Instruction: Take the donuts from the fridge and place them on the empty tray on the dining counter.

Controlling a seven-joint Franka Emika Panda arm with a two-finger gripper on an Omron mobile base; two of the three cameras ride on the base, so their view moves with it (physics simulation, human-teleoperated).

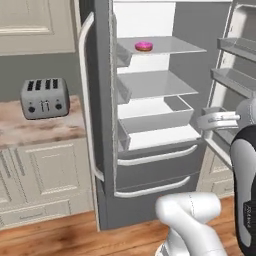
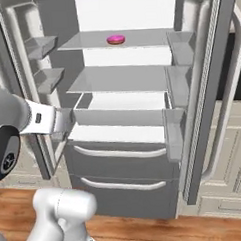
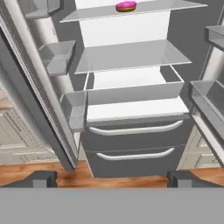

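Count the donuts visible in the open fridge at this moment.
1. A pink-iced donut sits on the top shelf of the fridge, toward the front. The other shelves look bare; a second could be hidden in the bin or lower drawers.

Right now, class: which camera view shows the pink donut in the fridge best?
The left base view: the pink donut sits whole on the fridge's upper shelf, its ring shape readable. The right base view shows it about the same size. In the hand view it lies at the top edge, seen nearly side-on.
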